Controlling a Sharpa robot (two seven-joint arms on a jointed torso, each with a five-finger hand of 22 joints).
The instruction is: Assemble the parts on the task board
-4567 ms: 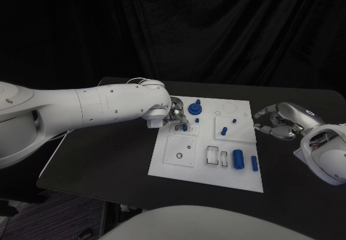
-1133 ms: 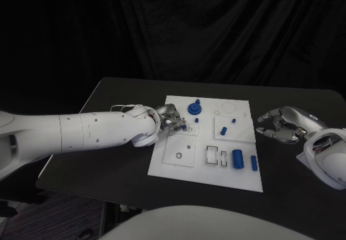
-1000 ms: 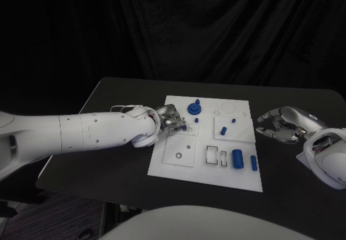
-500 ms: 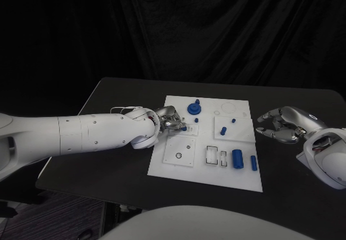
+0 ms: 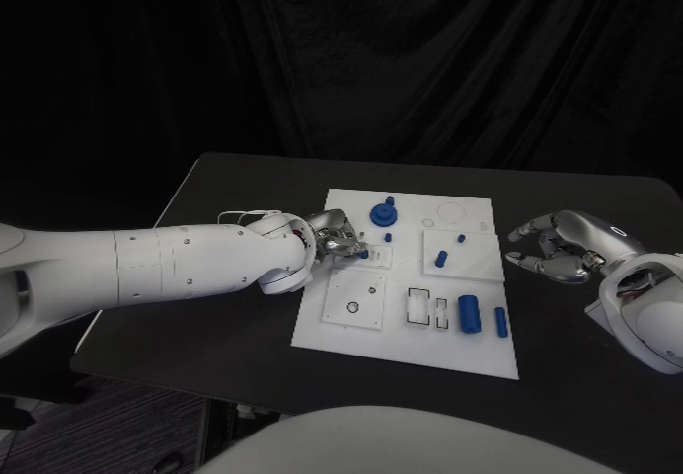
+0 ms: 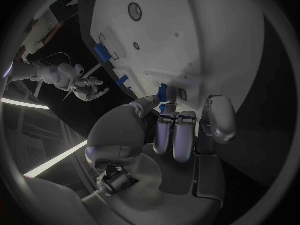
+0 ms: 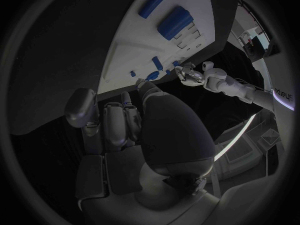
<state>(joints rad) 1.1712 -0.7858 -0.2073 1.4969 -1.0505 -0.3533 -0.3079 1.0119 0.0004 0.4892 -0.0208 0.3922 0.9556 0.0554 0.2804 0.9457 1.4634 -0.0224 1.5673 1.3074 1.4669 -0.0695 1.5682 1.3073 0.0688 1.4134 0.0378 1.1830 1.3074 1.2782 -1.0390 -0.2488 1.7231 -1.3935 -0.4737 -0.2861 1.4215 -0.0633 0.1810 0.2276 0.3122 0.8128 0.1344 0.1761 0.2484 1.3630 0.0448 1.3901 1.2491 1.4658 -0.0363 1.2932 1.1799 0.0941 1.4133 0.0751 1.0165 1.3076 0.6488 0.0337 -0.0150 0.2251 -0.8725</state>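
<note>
Seemingly, left hand [image 5: 336, 238] pinches blue part [image 6: 163, 91].

Right hand [image 7: 125, 120] curled, empty — beside white task board [image 7: 134, 45] — blue parts [image 7: 175, 22].

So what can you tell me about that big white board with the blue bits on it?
The flat white rectangular task board lies in the middle of the black table. It looks like smooth plastic, split into square panels with round holes and narrow slots. Small blue parts stand or lie on it, such as a fat blue cylinder near its front. The left robot hand reaches over its left edge, fingertips at a small blue peg.
</note>
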